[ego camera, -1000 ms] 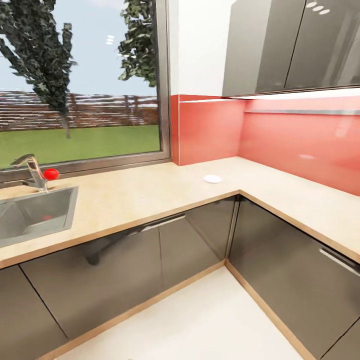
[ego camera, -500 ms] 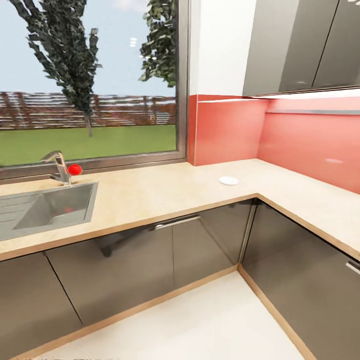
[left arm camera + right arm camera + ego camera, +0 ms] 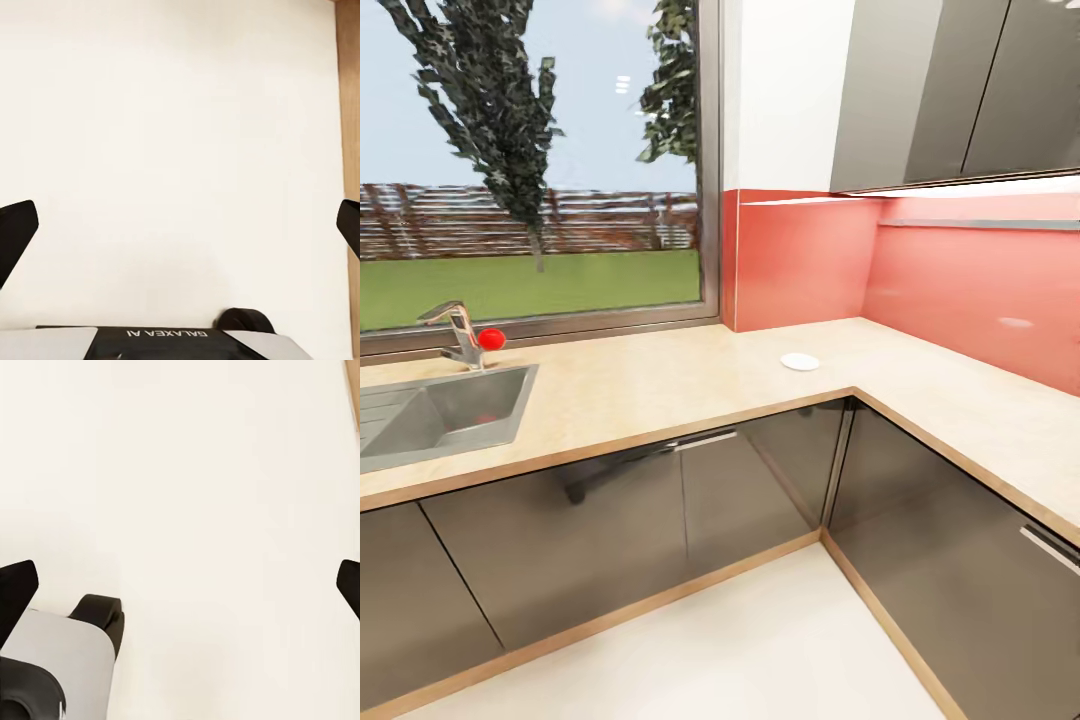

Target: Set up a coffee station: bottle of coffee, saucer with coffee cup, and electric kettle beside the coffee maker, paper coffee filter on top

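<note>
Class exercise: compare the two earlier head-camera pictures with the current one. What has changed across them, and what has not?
Only the head camera swung: the whole picture shifted right, then partly back left. Nothing was grasped or released. The small round flat white saucer sits at the same spot on the pale beige countertop near the red backsplash corner; the steel sink and the tap with the red knob are unmoved.

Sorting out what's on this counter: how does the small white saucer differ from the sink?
The saucer is small, round and white; the sink is far larger, rectangular and grey metal. The saucer lies on top of the countertop near the inner corner, while the sink is sunk into it at the left, beneath the window. A faucet with a red knob stands behind the sink; nothing stands by the saucer. Both look empty.
</note>
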